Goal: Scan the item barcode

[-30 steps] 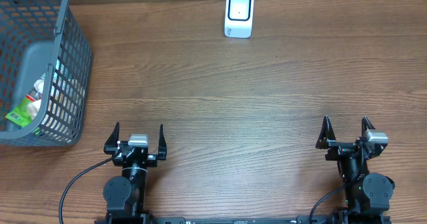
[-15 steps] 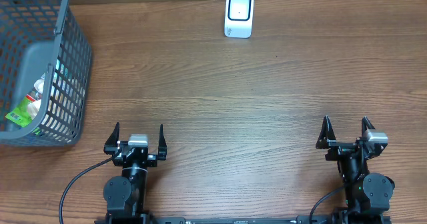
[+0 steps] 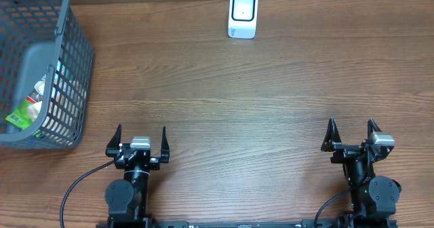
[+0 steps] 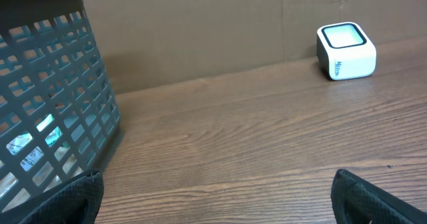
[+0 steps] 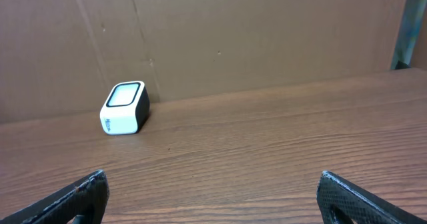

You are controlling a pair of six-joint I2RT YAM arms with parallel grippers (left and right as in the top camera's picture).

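Nearest me: left pincer (image 3: pixel 141 133) low over the near edge of the tabletop (image 3: pixel 224 99), fingers spread wide, gripping nothing. Right pincer (image 3: pixel 351 127) well apart to its right, likewise spread and gripping nothing. Farther out on the left I noted a grey mesh basket (image 3: pixel 74 58); a green packet (image 3: pixel 20 112) lay inside among other goods, barcode not legible. Farthest, centre: white scanner (image 3: pixel 243 15), near the cardboard wall (image 5: pixel 267 37).

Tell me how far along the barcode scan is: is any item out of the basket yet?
Nothing looks done. The left gripper and right gripper sit open and empty at the near edge. Packaged items lie inside the gray basket, and the white scanner stands alone at the far edge. Left to do: pick an item, show its barcode to the scanner.
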